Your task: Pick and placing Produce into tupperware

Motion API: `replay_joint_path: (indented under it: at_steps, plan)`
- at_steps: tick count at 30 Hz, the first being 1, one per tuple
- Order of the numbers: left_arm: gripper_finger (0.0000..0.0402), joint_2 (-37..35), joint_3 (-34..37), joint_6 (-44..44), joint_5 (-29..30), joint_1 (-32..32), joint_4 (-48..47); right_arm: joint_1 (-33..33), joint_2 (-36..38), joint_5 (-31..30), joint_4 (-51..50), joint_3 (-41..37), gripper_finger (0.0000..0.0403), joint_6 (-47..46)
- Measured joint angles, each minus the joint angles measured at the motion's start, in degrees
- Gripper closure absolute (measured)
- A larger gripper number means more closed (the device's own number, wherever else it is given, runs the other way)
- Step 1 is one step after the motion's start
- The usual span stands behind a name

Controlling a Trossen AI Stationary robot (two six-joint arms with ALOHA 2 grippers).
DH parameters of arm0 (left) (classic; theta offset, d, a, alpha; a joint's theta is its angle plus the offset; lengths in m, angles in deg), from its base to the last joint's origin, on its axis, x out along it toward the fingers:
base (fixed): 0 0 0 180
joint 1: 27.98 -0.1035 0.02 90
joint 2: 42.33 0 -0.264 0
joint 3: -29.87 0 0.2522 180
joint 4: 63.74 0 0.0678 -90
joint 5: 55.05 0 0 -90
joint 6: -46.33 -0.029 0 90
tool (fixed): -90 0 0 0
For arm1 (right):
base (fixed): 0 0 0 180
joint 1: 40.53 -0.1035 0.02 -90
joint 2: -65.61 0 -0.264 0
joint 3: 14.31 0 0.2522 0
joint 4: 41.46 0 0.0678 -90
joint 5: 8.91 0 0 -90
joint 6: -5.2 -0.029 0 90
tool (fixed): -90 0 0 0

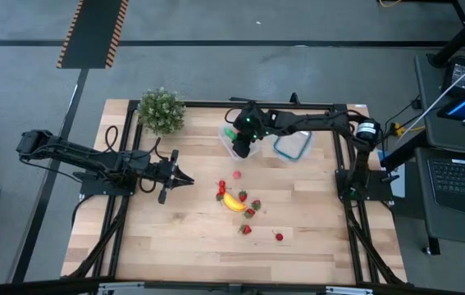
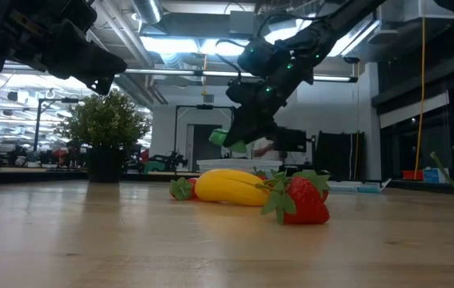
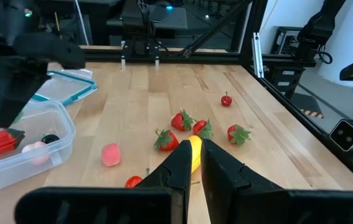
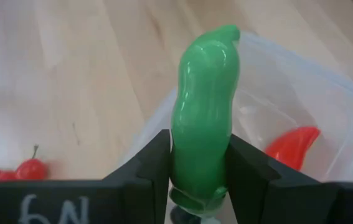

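Above tupperware (image 4: 325, 118): green piece (image 4: 204, 112) between right tool (image 4: 198, 168) fingers.

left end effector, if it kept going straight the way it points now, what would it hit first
Probably the yellow banana, which lies right ahead of the shut left end effector among the strawberries; how much gap remains is unclear.

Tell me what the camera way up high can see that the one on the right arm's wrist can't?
Only the high view shows the whole table, the potted plant, the yellow banana, the blue-rimmed piece and the left gripper, shut and empty beside the fruit pile.

Only the right wrist view shows, up close, the two dark fingers squeezing the green piece, and a red piece already inside the tupperware.

Both show the right gripper at the tupperware, and small red fruit on the wood.
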Motion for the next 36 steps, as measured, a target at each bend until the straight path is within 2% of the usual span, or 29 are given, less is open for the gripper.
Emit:
replay_joint_path:
  at_steps: [8,14,36]
  plan:
    - [0.0374,0.0,0.0,-0.02,0.0,0.0,0.0,1.74,-3.4,0.06,-0.25,1.23,0.0282,-0.02]
    - [0.0374,0.0,0.0,-0.02,0.0,0.0,0.01,2.34,-5.11,2.39,0.93,1.26,0.0282,-0.13]
    - [0.0374,0.0,0.0,-0.04,0.0,0.0,0.0,2.29,-5.15,5.55,0.26,1.26,0.0282,-0.33]
